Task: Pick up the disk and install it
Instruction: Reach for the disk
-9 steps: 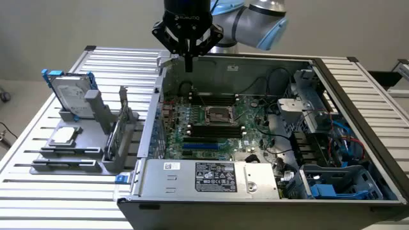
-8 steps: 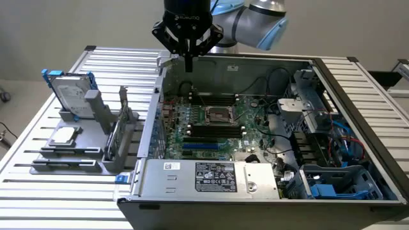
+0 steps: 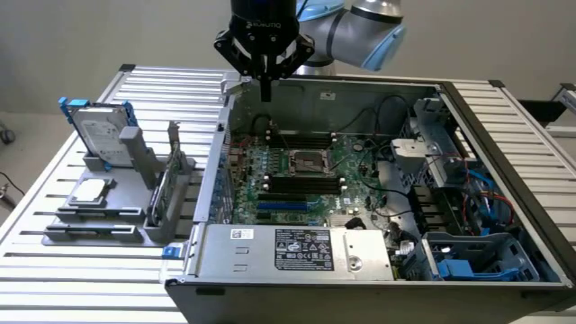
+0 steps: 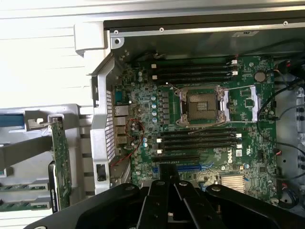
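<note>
Disk (image 3: 97,131) stands upright in the grey rack (image 3: 90,233) at the exterior view's left, well apart from your gripper (image 3: 266,96). You have its 2 fingers pressed together, pinching nothing, as it hangs over the open computer case (image 3: 360,101), above the motherboard (image 3: 301,179).

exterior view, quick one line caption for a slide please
Shut, empty gripper over the open computer case, the disk standing upright in the grey rack at the exterior view's left

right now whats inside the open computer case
Green motherboard with CPU socket, memory slots, cables, a drive bay. The power supply hides what lies beneath it.
</note>
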Controlling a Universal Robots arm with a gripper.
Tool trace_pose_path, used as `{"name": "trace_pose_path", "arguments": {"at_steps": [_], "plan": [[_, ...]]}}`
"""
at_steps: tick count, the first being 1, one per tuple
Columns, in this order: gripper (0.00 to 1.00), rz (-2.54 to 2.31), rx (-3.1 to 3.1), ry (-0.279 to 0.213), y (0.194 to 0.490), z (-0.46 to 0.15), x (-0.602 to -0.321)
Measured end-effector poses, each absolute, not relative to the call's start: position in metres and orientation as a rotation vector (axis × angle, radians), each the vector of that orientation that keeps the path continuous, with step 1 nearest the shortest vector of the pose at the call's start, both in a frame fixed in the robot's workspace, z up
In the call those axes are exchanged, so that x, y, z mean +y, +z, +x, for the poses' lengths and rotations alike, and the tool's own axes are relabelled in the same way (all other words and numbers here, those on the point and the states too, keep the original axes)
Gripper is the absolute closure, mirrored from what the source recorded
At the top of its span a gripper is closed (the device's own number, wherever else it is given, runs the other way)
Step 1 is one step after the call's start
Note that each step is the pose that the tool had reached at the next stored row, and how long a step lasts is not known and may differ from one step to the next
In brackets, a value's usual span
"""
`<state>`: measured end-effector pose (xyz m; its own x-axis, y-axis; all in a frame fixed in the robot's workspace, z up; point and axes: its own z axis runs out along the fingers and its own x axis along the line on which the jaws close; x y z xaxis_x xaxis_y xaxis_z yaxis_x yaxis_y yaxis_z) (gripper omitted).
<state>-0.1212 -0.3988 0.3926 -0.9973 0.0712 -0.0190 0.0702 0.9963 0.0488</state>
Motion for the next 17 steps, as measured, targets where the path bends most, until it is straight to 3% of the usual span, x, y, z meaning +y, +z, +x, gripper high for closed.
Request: {"name": "trace_pose_path", "arguments": {"at_steps": [17], "plan": [[0.89,0.110,3.118,0.073,0.391,-0.165,-0.379]]}}
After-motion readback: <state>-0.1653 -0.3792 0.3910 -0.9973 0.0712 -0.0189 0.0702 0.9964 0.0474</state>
